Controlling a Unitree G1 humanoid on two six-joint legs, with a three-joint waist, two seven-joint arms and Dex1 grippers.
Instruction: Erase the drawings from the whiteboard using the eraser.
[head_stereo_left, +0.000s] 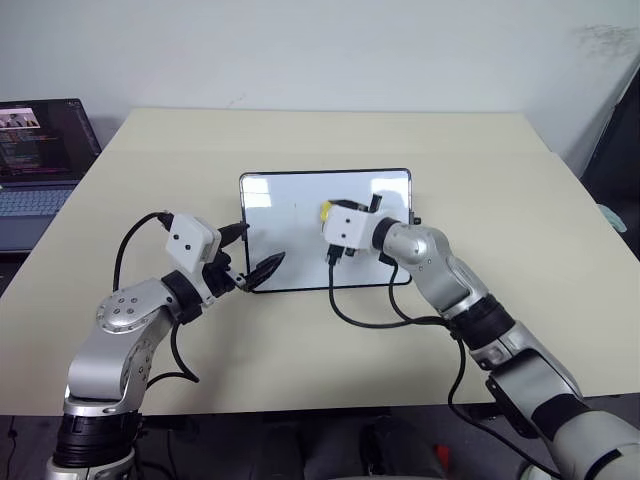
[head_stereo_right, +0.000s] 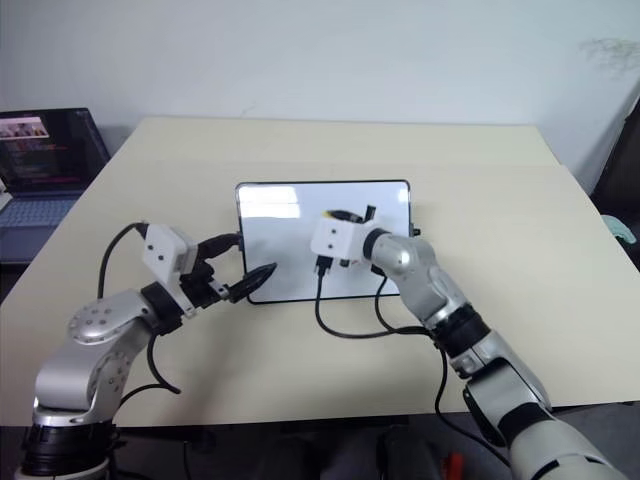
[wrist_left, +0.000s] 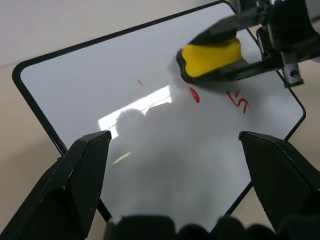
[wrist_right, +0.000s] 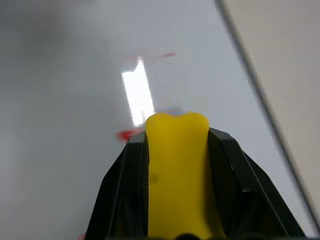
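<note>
The whiteboard (head_stereo_left: 300, 240) stands propped up at the middle of the table. My right gripper (head_stereo_left: 333, 212) is shut on the yellow eraser (head_stereo_left: 326, 210), holding its black end on the board's upper middle. The left wrist view shows the eraser (wrist_left: 212, 56) just above a short red stroke (wrist_left: 194, 95), with another of the drawings, a red squiggle (wrist_left: 240, 101), beside it and a faint red tick (wrist_left: 141, 83) further off. In the right wrist view the eraser (wrist_right: 177, 165) sits between the black fingers, a red smear (wrist_right: 129, 134) at its tip. My left gripper (head_stereo_left: 250, 252) stands open astride the board's lower left corner.
An open laptop (head_stereo_left: 40, 160) stands off the table's left side. Black cables (head_stereo_left: 370, 320) loop from both wrists onto the beige table (head_stereo_left: 500, 200) in front of the board. A pale teal object (head_stereo_left: 612, 215) lies at the right edge.
</note>
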